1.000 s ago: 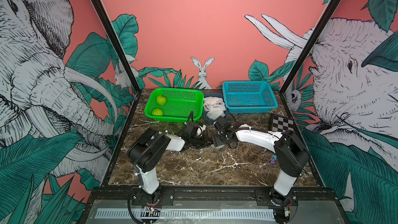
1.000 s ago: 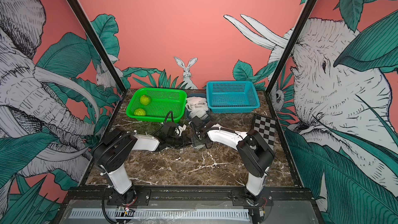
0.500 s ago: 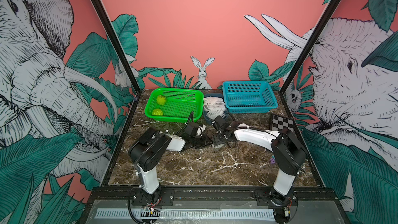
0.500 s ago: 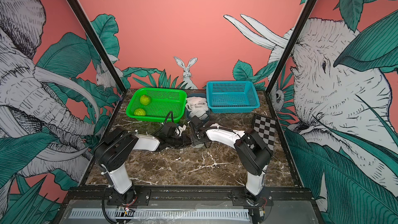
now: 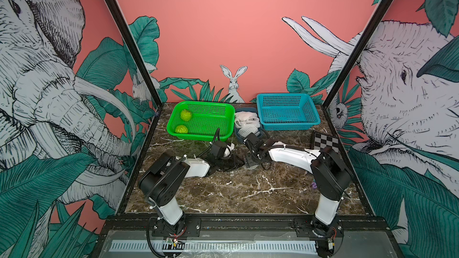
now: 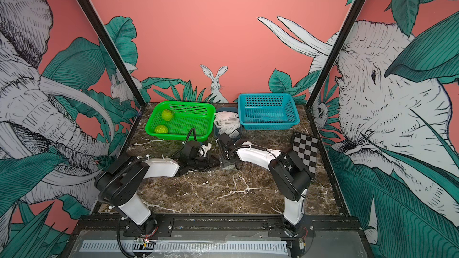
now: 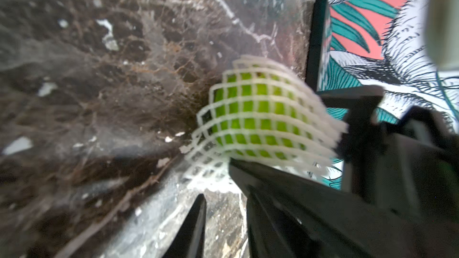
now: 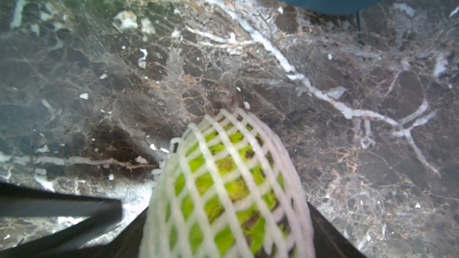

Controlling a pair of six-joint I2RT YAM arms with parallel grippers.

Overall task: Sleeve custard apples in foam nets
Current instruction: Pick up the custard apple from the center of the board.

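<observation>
Custard apple (image 8: pixel 223 187) netted, right claw (image 8: pixel 227 209) clamping it; left claw (image 7: pixel 216 178) apart at net (image 7: pixel 248 118) edge.

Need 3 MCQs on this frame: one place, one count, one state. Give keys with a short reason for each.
1. Where are the spare foam nets?
A) on the checkerboard card
B) in the grey-blue tub beside the green basket
C) hooked on a frame post

2. How many custard apples lie in the green basket?
A) none
B) four
C) two

3. The third custard apple, seen in both wrist views, is:
A) sleeved in a foam net
B) bare
C) cut in half

Key:
1 B: white mesh is piled in the tub.
2 C: two lime-green fruits show in both top views.
3 A: white mesh wraps the green fruit.
</observation>
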